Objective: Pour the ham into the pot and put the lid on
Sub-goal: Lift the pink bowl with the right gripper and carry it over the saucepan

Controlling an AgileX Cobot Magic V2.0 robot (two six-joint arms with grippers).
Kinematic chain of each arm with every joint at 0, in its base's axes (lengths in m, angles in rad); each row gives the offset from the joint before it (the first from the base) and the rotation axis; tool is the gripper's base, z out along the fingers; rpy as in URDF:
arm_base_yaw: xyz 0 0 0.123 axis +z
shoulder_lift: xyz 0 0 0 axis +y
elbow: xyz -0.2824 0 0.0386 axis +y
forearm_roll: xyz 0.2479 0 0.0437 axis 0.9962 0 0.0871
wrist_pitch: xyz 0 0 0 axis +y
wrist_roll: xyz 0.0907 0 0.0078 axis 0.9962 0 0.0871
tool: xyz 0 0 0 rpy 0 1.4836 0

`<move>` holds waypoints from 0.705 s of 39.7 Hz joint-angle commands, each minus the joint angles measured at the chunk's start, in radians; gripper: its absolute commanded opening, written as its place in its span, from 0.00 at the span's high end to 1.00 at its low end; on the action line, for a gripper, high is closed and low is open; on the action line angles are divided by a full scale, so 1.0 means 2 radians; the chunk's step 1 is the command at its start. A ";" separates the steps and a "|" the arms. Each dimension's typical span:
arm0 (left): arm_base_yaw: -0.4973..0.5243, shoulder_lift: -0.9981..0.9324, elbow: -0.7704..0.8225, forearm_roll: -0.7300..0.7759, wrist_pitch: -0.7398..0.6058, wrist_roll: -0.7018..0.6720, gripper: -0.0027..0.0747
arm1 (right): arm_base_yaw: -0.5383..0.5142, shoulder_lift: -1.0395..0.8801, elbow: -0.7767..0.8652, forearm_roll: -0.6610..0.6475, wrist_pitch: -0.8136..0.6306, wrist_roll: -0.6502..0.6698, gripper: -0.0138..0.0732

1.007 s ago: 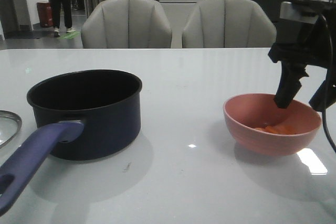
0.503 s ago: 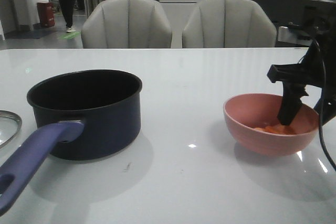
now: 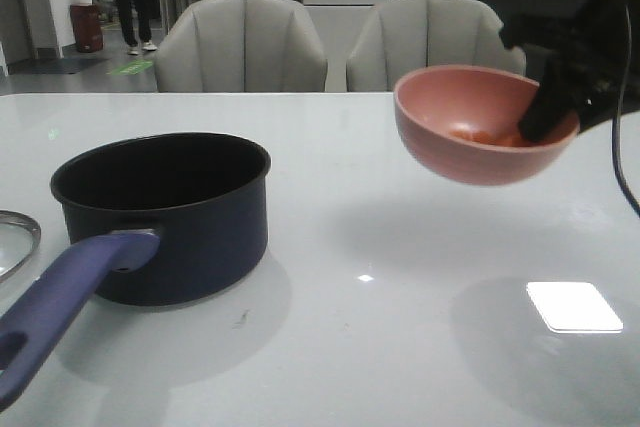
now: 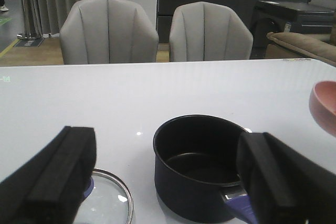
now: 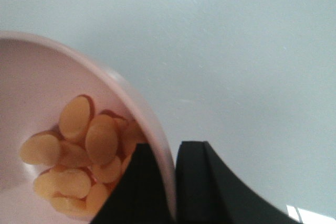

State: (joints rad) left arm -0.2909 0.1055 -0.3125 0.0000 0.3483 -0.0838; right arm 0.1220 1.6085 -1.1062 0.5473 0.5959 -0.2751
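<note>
My right gripper (image 3: 560, 107) is shut on the rim of the pink bowl (image 3: 470, 142) and holds it in the air at the right, about level. The ham (image 5: 84, 150), several orange-pink slices, lies in the bowl (image 5: 31, 87); one finger is inside the rim, one outside. The dark navy pot (image 3: 165, 212) stands empty on the table at the left, its blue-purple handle (image 3: 60, 302) pointing toward me. The glass lid (image 3: 15, 242) lies flat left of the pot. My left gripper (image 4: 168, 182) is open above the lid (image 4: 107, 203) and the pot (image 4: 199, 166).
The white table (image 3: 360, 347) carries a bright light patch at the right front. Two grey chairs (image 3: 240, 47) stand behind the far edge. A person stands far back at the left.
My right gripper went down into the bowl, closed on its rim and lifted it off the table, up and a little to the left. The pot and lid have not moved.
</note>
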 commanded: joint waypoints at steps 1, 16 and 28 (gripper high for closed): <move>-0.003 0.006 -0.014 -0.004 -0.041 -0.001 0.21 | 0.014 -0.044 -0.015 0.050 -0.016 -0.049 0.69; -0.003 0.006 -0.014 -0.004 -0.041 -0.001 0.21 | 0.178 -0.048 -0.053 0.046 -0.123 -0.099 0.69; -0.003 0.006 -0.014 -0.004 -0.041 -0.001 0.21 | 0.281 -0.026 -0.055 -0.019 -0.354 -0.100 0.69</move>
State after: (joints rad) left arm -0.2909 0.1055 -0.3125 0.0000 0.3483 -0.0838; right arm 0.6528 1.5741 -1.1787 0.5502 0.0736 -0.4622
